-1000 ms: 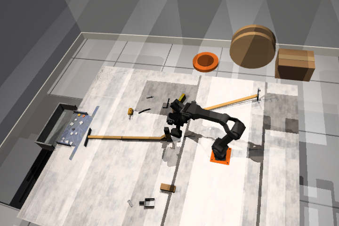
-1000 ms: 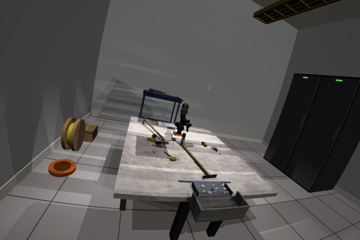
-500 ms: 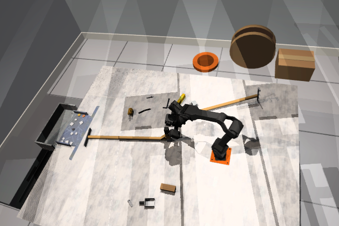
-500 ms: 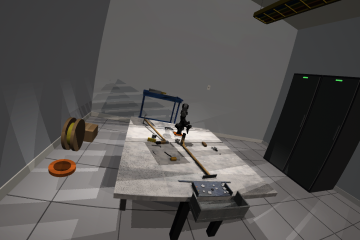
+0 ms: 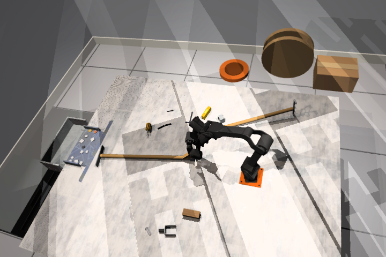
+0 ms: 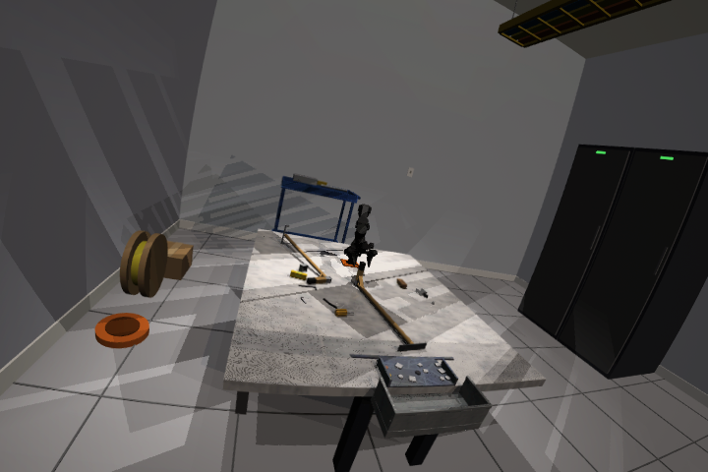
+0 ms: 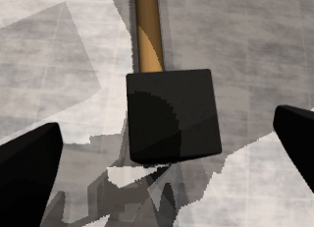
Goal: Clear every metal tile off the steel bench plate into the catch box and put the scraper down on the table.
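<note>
The long scraper (image 5: 139, 156) (image 6: 385, 317) (image 7: 148, 30) lies on the table, its wooden shaft pointing toward the plate. Its dark blade (image 5: 99, 156) (image 6: 411, 346) is just short of the plate's near edge. My gripper (image 5: 194, 153) (image 7: 171, 124) is open, its fingers on either side of the scraper's black end block, with wide gaps and no contact seen in the wrist view. Several small pale tiles, a dark one and orange ones lie scattered on the steel plate (image 5: 93, 146) (image 6: 427, 380). The catch box (image 5: 50, 165) (image 6: 433, 423) is at the plate's far end; no tiles show inside.
A second long-handled tool (image 5: 260, 117) (image 6: 305, 256) lies at the side beyond the arm. A yellow block (image 5: 206, 112) (image 6: 298, 274), an orange-handled tool (image 5: 148, 127) (image 6: 340, 312) and a black curved rod (image 5: 164, 126) lie on that side. A wooden block (image 5: 191, 213) lies on the opposite side.
</note>
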Available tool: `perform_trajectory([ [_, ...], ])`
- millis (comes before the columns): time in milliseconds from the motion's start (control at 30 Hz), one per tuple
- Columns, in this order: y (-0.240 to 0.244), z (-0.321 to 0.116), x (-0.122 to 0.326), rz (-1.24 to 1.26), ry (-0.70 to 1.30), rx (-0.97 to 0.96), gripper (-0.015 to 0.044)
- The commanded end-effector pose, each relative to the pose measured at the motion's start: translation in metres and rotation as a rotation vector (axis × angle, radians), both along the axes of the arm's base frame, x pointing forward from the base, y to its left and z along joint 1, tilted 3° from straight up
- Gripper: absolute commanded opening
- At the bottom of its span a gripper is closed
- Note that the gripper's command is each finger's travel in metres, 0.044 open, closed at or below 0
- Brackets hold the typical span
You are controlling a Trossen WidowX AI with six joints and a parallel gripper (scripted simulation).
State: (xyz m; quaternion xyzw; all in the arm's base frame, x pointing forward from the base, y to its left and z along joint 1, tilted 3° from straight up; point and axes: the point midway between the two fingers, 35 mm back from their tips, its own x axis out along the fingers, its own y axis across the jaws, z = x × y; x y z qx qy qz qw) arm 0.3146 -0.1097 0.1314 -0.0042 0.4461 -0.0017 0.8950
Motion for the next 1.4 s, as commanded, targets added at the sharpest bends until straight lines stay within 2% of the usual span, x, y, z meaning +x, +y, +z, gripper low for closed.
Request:
perform_trajectory([
  [0,0.000,-0.006,0.003,-0.005,0.004,0.000,0.0440],
  [633,0.002,-0.031,0.019,-0.005,0.003,0.000,0.0440],
  [1033,0.002,-0.027,0.018,0.000,-0.002,0.001,0.0125],
  [1233,0.002,-0.027,0.018,0.000,-0.002,0.001,0.0085],
  [1333,0.002,-0.026,0.018,0.000,-0.001,0.001,0.0006],
  [1367,0.002,-0.026,0.018,0.000,-0.001,0.001,0.0000],
])
